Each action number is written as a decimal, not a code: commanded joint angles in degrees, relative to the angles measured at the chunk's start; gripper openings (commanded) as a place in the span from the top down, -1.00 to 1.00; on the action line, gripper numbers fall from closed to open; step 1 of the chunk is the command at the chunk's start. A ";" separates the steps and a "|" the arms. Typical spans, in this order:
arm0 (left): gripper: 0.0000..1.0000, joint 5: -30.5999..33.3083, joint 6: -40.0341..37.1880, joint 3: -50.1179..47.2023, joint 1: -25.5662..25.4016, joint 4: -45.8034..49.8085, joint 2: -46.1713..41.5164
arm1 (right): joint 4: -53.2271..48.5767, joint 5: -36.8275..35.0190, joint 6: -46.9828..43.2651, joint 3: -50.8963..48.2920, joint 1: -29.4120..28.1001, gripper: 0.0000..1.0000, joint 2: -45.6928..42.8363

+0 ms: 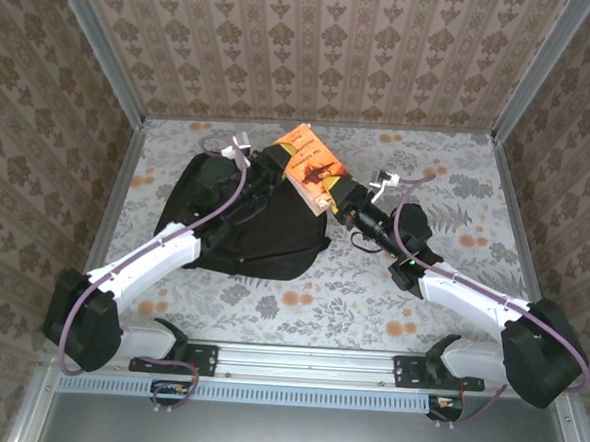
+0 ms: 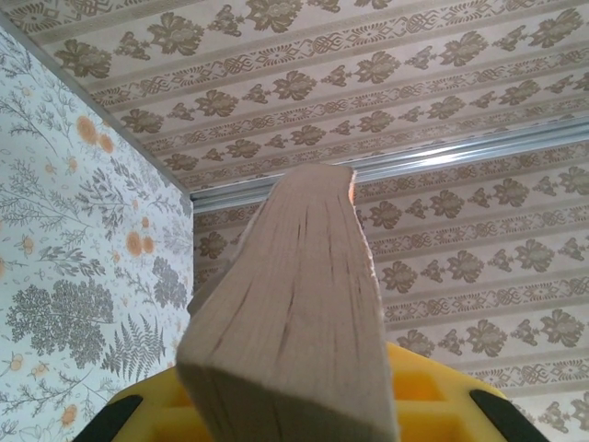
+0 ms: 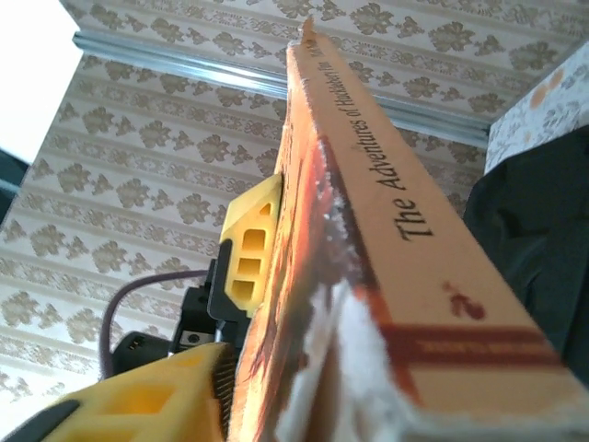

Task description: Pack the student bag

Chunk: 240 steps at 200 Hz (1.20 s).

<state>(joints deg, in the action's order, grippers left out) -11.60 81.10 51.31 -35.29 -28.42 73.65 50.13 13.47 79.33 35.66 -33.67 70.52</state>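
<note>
An orange paperback book [image 1: 311, 167] is held off the table above the upper right part of the student bag [image 1: 244, 228], a black soft backpack. My left gripper [image 1: 265, 169] is shut on the book's left side. In the left wrist view the book's page edge [image 2: 294, 304] sits between the yellow fingers [image 2: 433, 396]. My right gripper [image 1: 348, 199] is at the book's right corner. In the right wrist view its ridged finger pad [image 3: 198, 387] presses the front cover [image 3: 304, 276]; the other finger is hidden behind the spine [image 3: 414, 212]. The bag's black fabric [image 3: 543, 239] shows at the right.
The bag lies left of centre on the floral table top [image 1: 421, 289]. Patterned walls [image 1: 326, 43] and metal posts close in the back and both sides. The left gripper's yellow finger [image 3: 250, 244] lies against the cover, close to my right finger.
</note>
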 commanded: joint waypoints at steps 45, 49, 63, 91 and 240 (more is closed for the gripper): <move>0.25 -3.40 -10.82 3.30 3.30 17.60 -3.14 | -15.62 -7.96 -8.81 -0.63 0.57 1.00 -10.67; 0.18 -3.51 -13.03 4.49 3.87 21.93 -3.53 | -19.37 -8.83 -10.14 -0.46 0.81 1.00 -12.24; 0.06 -2.14 -21.79 8.80 5.09 35.01 -4.21 | -31.94 -11.82 -15.33 0.26 1.78 1.00 -17.47; -0.06 1.90 -35.04 18.77 5.23 55.82 -0.80 | -52.02 -14.79 -22.59 2.52 5.39 1.00 -23.71; -0.68 20.52 -40.52 67.77 -8.77 99.66 42.76 | -52.50 1.90 -35.00 8.19 19.71 1.00 -3.82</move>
<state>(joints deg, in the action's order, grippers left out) 5.52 38.63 110.21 -43.57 61.93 111.79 -7.38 13.54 47.09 40.29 -14.13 66.22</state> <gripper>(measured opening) 0.805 0.218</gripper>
